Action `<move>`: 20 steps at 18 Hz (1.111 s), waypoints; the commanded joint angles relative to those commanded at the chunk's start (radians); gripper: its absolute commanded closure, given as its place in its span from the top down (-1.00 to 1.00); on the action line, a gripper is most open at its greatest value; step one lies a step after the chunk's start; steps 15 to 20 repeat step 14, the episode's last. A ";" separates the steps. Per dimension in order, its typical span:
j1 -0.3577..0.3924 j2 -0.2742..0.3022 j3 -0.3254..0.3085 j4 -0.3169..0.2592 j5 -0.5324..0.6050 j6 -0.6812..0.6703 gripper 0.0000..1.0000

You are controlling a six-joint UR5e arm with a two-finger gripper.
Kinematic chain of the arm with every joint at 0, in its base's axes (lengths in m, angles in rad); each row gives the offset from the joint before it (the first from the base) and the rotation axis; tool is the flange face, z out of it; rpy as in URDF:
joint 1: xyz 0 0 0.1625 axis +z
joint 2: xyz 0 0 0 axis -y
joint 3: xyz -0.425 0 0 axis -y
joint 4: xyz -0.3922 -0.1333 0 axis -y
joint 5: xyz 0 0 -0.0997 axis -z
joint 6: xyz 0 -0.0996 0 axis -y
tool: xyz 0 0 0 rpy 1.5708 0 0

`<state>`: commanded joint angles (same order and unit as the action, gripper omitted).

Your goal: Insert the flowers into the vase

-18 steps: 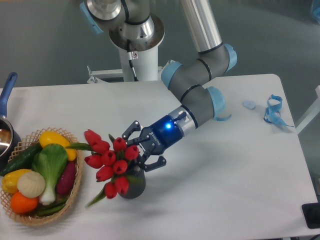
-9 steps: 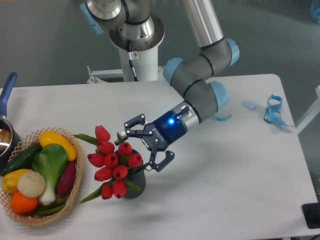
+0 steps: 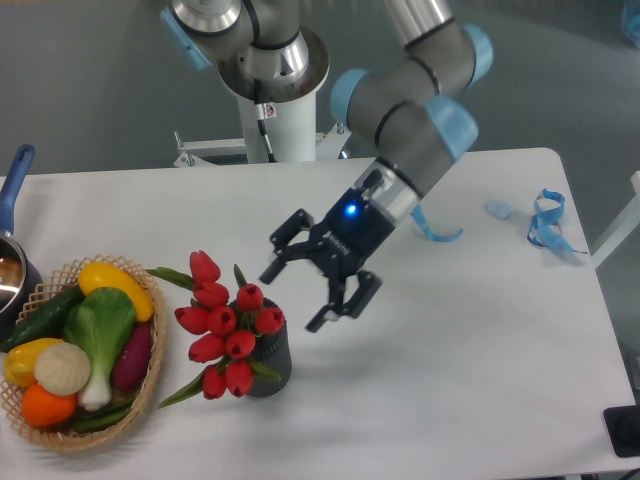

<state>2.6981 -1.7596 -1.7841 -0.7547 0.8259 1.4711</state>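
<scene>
1. We see our gripper [image 3: 318, 279] has lifted up and away since a moment ago, jaws spread wide, holding nothing.
2. The flowers [image 3: 225, 325] stay standing in the vase [image 3: 272, 362], below-left of the gripper; insertion looks done.

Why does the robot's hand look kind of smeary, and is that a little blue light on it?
In the camera view, the black two-finger gripper looks slightly blurred, probably from moving; a blue light glows on its wrist. The red tulip bunch looks sharp, and the white table is evenly lit, without glare.
</scene>
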 joint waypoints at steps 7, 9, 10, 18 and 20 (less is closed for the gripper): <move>0.088 0.075 0.084 -0.055 0.312 0.011 1.00; 0.103 0.095 0.118 -0.177 0.408 0.113 1.00; 0.114 0.110 0.130 -0.240 0.444 0.196 1.00; 0.181 0.146 0.155 -0.386 0.470 0.399 1.00; 0.181 0.146 0.155 -0.386 0.470 0.399 1.00</move>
